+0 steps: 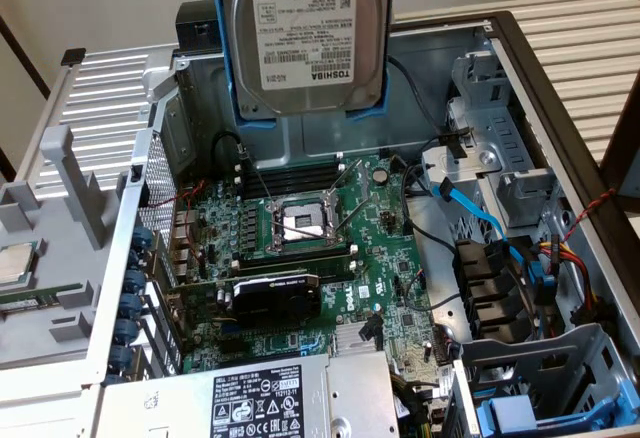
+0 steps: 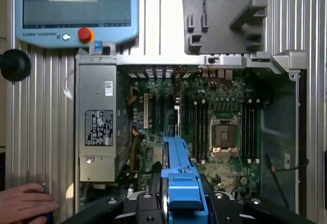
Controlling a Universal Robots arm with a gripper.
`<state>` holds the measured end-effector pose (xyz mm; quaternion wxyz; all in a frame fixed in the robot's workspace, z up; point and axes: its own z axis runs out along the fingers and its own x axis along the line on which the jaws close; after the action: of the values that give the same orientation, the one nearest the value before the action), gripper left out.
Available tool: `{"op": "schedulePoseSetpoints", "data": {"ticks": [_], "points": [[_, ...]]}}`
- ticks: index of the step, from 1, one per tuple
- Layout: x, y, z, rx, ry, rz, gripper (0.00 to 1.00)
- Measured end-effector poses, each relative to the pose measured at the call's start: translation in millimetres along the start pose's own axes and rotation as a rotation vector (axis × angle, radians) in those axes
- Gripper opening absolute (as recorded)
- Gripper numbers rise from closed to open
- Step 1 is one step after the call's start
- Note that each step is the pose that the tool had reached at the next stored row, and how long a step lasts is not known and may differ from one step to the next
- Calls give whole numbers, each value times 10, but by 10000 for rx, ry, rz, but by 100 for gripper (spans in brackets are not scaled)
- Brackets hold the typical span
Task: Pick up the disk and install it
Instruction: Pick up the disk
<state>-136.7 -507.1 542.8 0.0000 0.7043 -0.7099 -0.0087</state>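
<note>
Disk [image 1: 305, 28] hanging above open computer case [image 1: 320, 138]; fingers [image 2: 145, 204] closed snug against its blue carrier sides.

The disk [image 1: 305, 33] hangs over the far end of the open case [image 1: 430, 58], above the motherboard [image 1: 390, 258]. The processor socket [image 1: 303, 223] sits mid-board, with the power supply [image 1: 270, 398] nearest me and the drive bays [image 1: 500, 288] along the exterior view's right. A processor chip [image 1: 15, 263] lies in a tray [image 1: 60, 173] outside, on the exterior view's left.
</note>
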Motion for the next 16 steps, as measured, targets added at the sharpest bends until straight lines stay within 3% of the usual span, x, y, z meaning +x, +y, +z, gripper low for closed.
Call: {"op": "schedulePoseSetpoints", "data": {"ticks": [16], "points": [[451,-483,-12,-17,0,1,37]]}}
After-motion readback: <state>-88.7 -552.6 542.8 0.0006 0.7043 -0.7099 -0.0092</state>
